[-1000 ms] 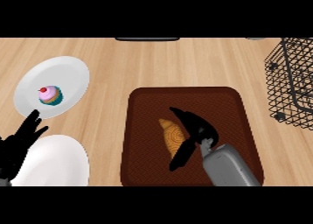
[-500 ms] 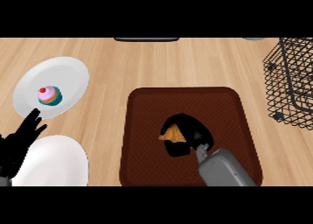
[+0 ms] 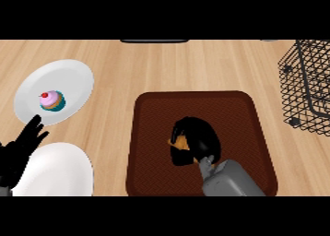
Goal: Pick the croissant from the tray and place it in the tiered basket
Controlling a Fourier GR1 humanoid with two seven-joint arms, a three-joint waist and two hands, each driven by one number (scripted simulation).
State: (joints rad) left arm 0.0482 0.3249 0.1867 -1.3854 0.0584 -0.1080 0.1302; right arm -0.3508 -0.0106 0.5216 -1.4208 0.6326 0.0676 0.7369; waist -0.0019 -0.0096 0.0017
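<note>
The croissant [image 3: 179, 143] lies on the dark brown tray [image 3: 226, 103] at the middle of the counter; only a small golden-brown sliver of it shows. My right hand [image 3: 197, 139] is curled over it from the right, fingers wrapped round the pastry and hiding most of it. The black wire tiered basket [image 3: 314, 92] stands at the right edge, well clear of the tray. My left hand [image 3: 19, 150] rests open at the lower left, fingers up, holding nothing.
A white plate [image 3: 69, 78] with a pink-frosted cupcake [image 3: 52, 100] sits at the left. A second white plate [image 3: 59, 170] lies at the lower left, beside my left hand. A dark object [image 3: 154, 41] shows at the counter's far edge.
My right hand came down over the croissant and curled its fingers round it, covering most of the pastry. The left hand stayed still.
</note>
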